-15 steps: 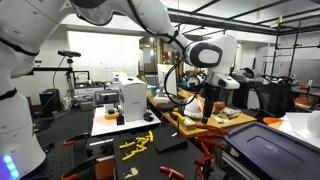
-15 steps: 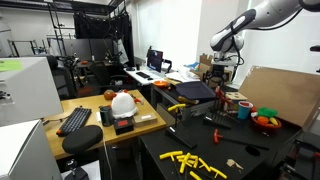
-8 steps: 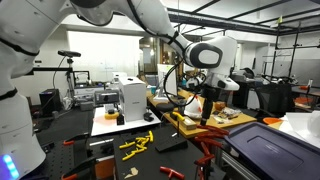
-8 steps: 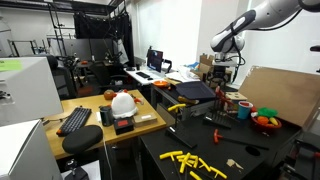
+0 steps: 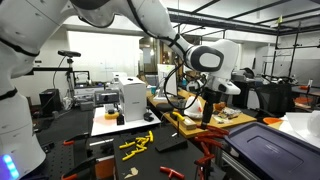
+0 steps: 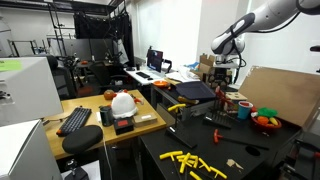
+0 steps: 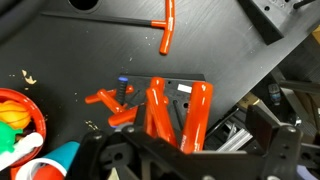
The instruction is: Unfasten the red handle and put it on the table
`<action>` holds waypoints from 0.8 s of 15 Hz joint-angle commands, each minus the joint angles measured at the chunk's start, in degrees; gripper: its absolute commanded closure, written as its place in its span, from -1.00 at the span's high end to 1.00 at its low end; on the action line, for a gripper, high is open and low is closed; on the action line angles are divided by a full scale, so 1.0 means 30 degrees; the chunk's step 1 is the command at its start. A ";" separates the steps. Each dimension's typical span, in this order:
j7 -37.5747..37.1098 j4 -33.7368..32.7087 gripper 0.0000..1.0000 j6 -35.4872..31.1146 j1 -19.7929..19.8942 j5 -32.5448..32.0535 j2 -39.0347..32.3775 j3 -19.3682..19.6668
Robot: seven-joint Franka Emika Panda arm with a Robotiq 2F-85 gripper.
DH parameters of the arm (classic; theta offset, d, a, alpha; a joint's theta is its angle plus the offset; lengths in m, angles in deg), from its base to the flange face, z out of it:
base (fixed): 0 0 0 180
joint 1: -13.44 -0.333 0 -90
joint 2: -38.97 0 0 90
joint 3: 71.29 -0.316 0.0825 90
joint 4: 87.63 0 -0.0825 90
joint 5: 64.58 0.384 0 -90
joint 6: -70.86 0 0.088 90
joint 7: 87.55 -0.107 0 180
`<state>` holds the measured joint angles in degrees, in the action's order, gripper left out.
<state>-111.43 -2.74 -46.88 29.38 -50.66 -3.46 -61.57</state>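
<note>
Two long red handles point(image 7: 195, 112) stand side by side on a small black plate point(image 7: 183, 88) that lies on the black table point(image 7: 80, 50). My gripper point(image 7: 185, 142) is open just above them, with the right-hand handle between its fingers; I cannot tell whether they touch it. In both exterior views the gripper point(image 5: 207, 108) point(image 6: 222, 84) hangs low over the table's far end. Smaller red pieces point(image 7: 108, 103) stand on the plate.
A red T-handle tool point(image 7: 167, 25) lies further off on the table. An orange bowl point(image 7: 12, 112) with coloured items sits at the left. Yellow parts point(image 6: 190, 160) point(image 5: 137, 143) lie scattered on the table. A cardboard sheet point(image 6: 278, 90) leans behind it.
My arm has sunk very slightly towards the plate. Nothing else has moved.
</note>
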 commanded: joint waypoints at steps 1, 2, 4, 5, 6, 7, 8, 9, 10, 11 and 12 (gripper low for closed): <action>-0.0224 -0.0408 1.00 0.0360 -0.0173 0.0182 -0.0162 0.0171; -0.0210 -0.0465 1.00 0.0376 -0.0172 0.0188 -0.0212 0.0159; -0.0204 -0.0497 0.47 0.0349 -0.0168 0.0214 -0.0263 0.0142; -0.0166 -0.0456 0.31 0.0313 -0.0151 0.0236 -0.0247 0.0129; -0.0130 -0.0417 0.17 0.0289 -0.0140 0.0250 -0.0227 0.0120; -0.0117 -0.0371 0.02 0.0261 -0.0141 0.0248 -0.0201 0.0124; -0.0103 -0.0348 -0.15 0.0242 -0.0138 0.0248 -0.0196 0.0124; -0.0093 -0.0338 -0.28 0.0228 -0.0135 0.0253 -0.0195 0.0121; -0.0064 -0.0310 -0.45 0.0205 -0.0130 0.0265 -0.0180 0.0108; -0.0050 -0.0236 -0.58 0.0145 -0.0150 0.0262 -0.0144 0.0103; -0.0045 -0.0200 -0.72 0.0114 -0.0158 0.0266 -0.0122 0.0098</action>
<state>-111.43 -3.03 -46.89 29.32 -50.63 -3.96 -61.62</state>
